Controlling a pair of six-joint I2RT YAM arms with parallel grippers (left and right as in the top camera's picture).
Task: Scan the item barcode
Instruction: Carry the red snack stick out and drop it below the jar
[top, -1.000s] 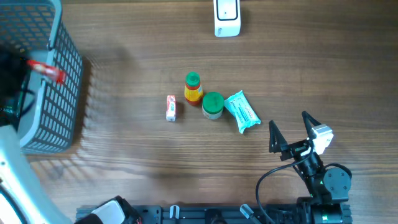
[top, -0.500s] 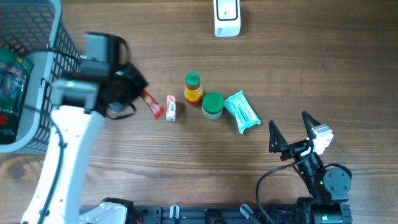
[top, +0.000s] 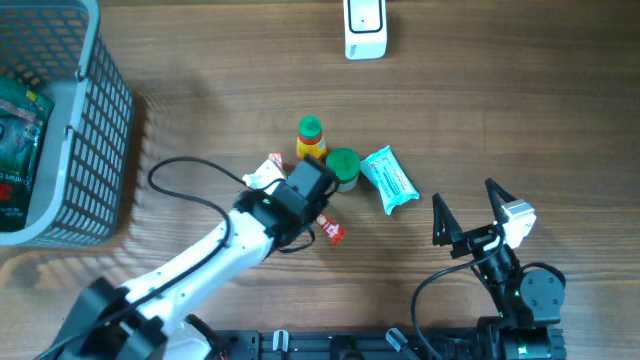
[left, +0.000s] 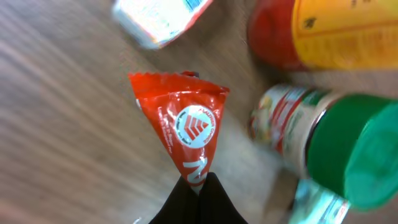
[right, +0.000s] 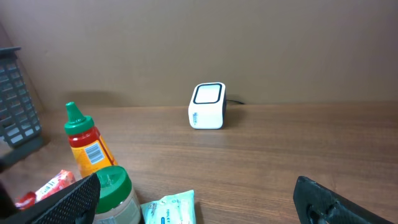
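Note:
My left gripper (left: 199, 182) is shut on the narrow end of a red snack packet (left: 184, 123) with a white logo. In the overhead view the left gripper (top: 322, 226) holds the red packet (top: 333, 233) just over the table centre, right below a green-lidded jar (top: 343, 168). The white barcode scanner (top: 365, 28) stands at the far edge, well away from the packet. Near the front right my right gripper (top: 464, 194) stands open and holds nothing. From it the scanner (right: 207, 106) shows straight ahead.
A yellow bottle (top: 311, 140) with a green cap, the jar and a teal wipes pack (top: 388, 178) cluster mid-table. A small white-and-red pack (top: 266, 172) lies partly under my left arm. A grey basket (top: 95, 130) at the far left holds a green package (top: 14, 110).
My left arm has swung from the basket at the far left across to the table centre, carrying the red packet. The right arm has stayed still.

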